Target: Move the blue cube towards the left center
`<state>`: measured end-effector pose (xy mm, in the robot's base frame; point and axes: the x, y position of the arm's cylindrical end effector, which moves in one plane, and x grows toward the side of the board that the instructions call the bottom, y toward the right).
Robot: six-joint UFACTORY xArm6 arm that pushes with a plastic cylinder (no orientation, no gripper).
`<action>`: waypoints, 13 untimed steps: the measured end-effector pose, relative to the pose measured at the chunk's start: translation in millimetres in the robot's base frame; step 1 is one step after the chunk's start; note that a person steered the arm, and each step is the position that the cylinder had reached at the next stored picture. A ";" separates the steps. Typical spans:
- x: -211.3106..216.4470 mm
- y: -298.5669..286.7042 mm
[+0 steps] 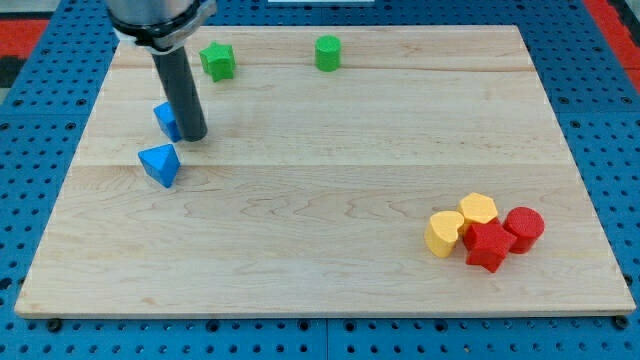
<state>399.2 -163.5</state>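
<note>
Pale wooden board [330, 200] on blue pegboard [40, 120] carries my tip [193, 137].

**Bystanders on the board**

From my screen I count seven blocks besides the one I am after. A blue triangle [160, 165] lies near the board's [320, 190] left edge, about mid-height. Up along the view's top sit two green ones, well apart: a green star [217, 60] toward the left and a green cylinder [328, 52] nearer the middle. The others crowd together at the lower right. There I see a yellow heart [444, 234] touching a yellow hexagon [479, 210], then a red star [488, 246] pressed against both, with a red cylinder [524, 227] at its right. Blue pegboard [40, 110] surrounds the wooden board.
</note>
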 end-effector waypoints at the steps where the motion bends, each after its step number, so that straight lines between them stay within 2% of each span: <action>1: 0.4 -23.6; 4: -1.3 -88.9; 5: -11.1 -31.5; 6: -24.4 -8.0; 7: -32.6 -15.3; 8: -24.1 -46.2; 9: -24.1 -101.1; 10: -24.1 -124.7; 13: -34.4 -124.2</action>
